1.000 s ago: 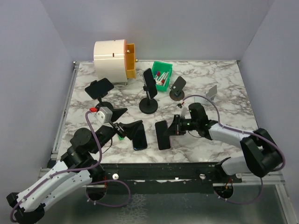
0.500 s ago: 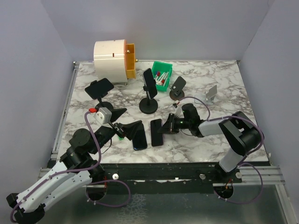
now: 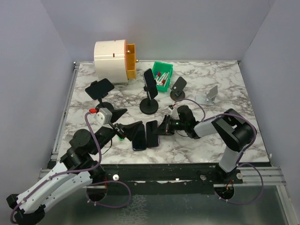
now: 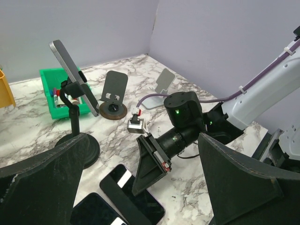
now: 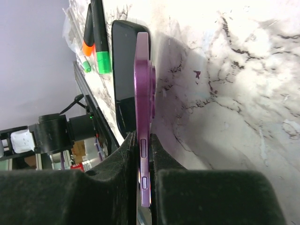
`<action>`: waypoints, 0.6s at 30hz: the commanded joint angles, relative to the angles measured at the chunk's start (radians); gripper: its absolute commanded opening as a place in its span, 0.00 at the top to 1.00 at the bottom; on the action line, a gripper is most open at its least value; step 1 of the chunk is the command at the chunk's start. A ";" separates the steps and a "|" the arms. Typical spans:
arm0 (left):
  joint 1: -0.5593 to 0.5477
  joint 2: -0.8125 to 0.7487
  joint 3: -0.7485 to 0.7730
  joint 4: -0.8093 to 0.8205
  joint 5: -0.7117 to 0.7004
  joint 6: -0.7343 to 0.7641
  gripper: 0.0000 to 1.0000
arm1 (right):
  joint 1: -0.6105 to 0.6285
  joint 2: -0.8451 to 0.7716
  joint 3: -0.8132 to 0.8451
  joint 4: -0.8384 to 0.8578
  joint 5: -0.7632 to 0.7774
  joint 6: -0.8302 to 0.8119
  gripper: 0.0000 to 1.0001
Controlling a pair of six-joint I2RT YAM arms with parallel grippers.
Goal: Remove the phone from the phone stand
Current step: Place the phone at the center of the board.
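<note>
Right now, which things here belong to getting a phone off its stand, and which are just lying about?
In the job: right gripper, shut on the purple phone; upright phone on the tall black stand.
Lying about: flat black phone, green bin, round empty stand, silver empty stand, white and orange drum.

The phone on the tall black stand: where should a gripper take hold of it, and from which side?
Probably its free top half, from above. The phone stands upright, slightly tilted, with the stand holding its middle, so the upper end juts clear. Pinch the front and back faces.
</note>
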 commanded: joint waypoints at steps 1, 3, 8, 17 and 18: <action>-0.004 -0.007 -0.006 -0.008 0.016 0.010 0.01 | 0.032 0.029 -0.019 0.097 0.060 0.049 1.00; -0.003 -0.005 -0.005 -0.006 0.017 0.009 0.01 | 0.039 0.036 -0.022 0.112 0.061 0.060 0.99; -0.004 -0.002 -0.005 -0.009 0.019 0.007 0.01 | 0.042 0.017 -0.021 0.073 0.084 0.043 1.00; -0.003 -0.005 -0.005 -0.009 0.019 0.007 0.01 | 0.041 0.008 -0.001 -0.054 0.114 0.013 1.00; -0.004 -0.005 -0.005 -0.009 0.019 0.007 0.01 | 0.041 0.014 -0.002 -0.055 0.111 0.015 1.00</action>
